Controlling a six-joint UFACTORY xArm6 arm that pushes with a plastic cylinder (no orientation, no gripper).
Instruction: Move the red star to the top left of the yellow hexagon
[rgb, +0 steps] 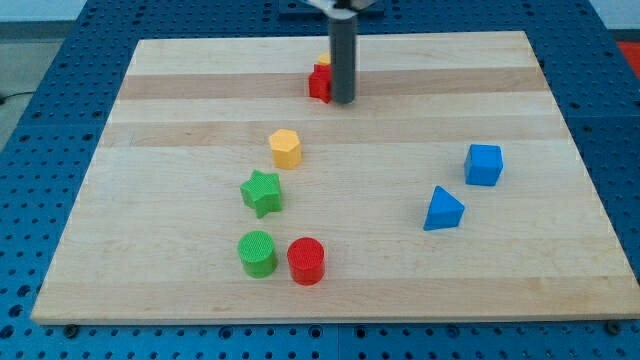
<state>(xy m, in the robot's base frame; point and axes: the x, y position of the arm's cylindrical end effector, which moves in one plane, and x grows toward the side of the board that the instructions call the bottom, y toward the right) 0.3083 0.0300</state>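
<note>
Camera view, one frame. No pincer on this arm, so no opening and no hold to report: only a straight dark rod coming down from the view's top, my tip (343, 101) resting on the counter (180, 60) near its top edge, a little right of centre.

Touching or just beside my tip on the view's left: a red block (319, 83), shape partly hidden by the rod, possibly the red star but not clear enough to confirm. Just above it, a sliver of a yellow block (324, 61), mostly hidden behind the rod, shape not readable.

Further down and to the view's left of my tip: yellow hexagon (285, 148), upright, well apart from the red block, which sits above it and slightly to the view's right. Just below the hexagon and a bit left: green star (261, 193). Lower again, near the counter's bottom edge: green cylinder (257, 253) with red cylinder (306, 261) just beside it on the view's right, close but whether touching cannot be told.

Well apart on the view's right: blue cube (484, 164), and below-left of it a blue triangular block (443, 209), near each other but separate.

Pale wooden counter lying on a blue perforated base (60, 120).
</note>
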